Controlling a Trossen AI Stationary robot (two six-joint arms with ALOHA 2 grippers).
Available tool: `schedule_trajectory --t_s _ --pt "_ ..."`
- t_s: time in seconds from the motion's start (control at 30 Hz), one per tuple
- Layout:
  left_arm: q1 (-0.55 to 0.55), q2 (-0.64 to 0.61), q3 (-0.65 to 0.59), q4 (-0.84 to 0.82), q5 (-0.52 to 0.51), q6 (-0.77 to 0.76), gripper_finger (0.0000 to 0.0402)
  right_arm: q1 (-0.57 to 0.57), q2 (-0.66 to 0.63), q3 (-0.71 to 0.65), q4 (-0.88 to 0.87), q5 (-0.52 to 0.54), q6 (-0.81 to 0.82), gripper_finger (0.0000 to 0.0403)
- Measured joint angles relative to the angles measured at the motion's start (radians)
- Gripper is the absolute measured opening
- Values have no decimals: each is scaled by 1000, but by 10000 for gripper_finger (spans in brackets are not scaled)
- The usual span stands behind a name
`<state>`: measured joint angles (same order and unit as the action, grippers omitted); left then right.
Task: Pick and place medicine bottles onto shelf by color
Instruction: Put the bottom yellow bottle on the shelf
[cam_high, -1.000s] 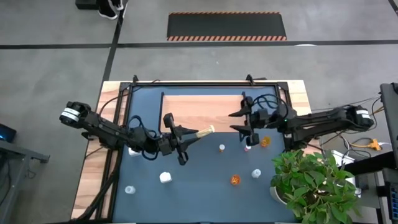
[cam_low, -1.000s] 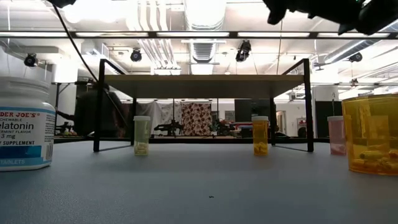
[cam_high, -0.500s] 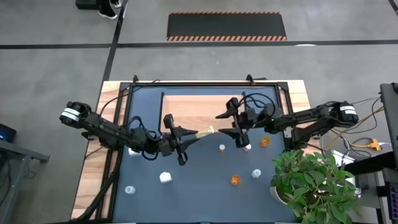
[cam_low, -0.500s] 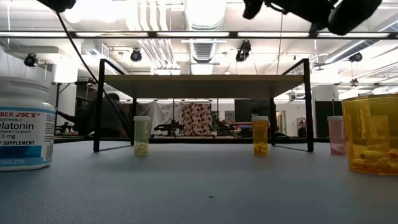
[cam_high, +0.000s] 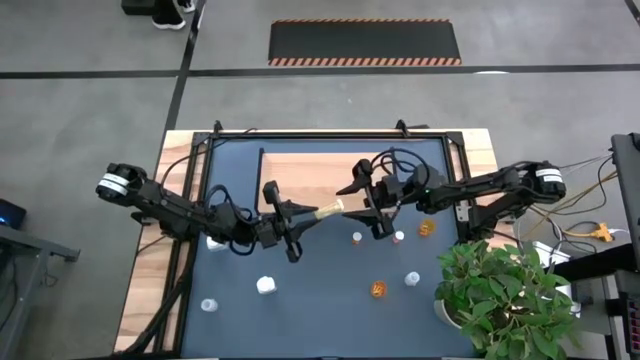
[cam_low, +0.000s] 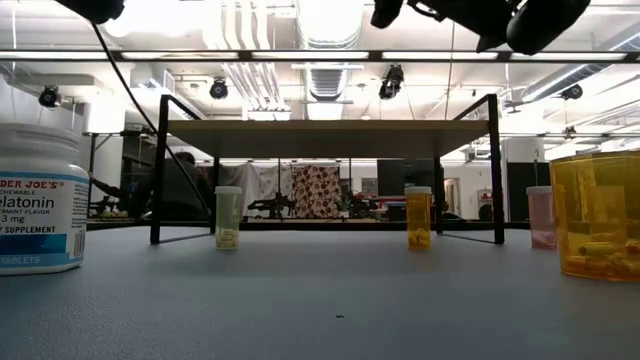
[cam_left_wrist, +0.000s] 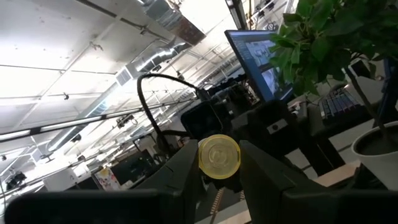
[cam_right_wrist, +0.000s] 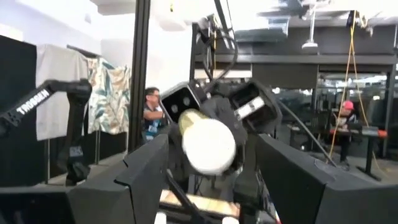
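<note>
Above the front edge of the light-wood shelf (cam_high: 320, 175), my left gripper (cam_high: 303, 216) is shut on a pale yellowish medicine bottle (cam_high: 329, 211), held lying flat and pointing right. Its round end (cam_left_wrist: 219, 157) shows between the left fingers. My right gripper (cam_high: 356, 208) faces it from the right, open. The bottle's white end (cam_right_wrist: 208, 145) sits between the right fingers (cam_right_wrist: 147, 171), which are apart from it. Several small bottles stand on the blue tabletop: white ones (cam_high: 356, 238) (cam_high: 398, 237) and orange ones (cam_high: 427, 228) (cam_high: 378, 290).
A green potted plant (cam_high: 505, 295) fills the front right corner. More bottles stand at the front left (cam_high: 265, 286) (cam_high: 208, 305). In the low view a white melatonin bottle (cam_low: 40, 200) and a big orange bottle (cam_low: 597, 215) stand close, with the shelf (cam_low: 325, 125) beyond.
My right gripper has moved left from above the small bottles to the held bottle's free end and opened wider. The left gripper has kept still with its bottle.
</note>
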<state>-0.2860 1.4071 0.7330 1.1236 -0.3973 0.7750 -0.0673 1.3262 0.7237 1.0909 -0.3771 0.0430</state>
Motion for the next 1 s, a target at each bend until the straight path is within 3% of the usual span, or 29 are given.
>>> schedule_trajectory --t_s 0.5,1.0 --pt "10 6 -3 20 22 -8 79 6 43 46 -9 -43 18 211" --pt "11 6 -3 11 25 -8 101 6 43 46 -13 -43 46 110"
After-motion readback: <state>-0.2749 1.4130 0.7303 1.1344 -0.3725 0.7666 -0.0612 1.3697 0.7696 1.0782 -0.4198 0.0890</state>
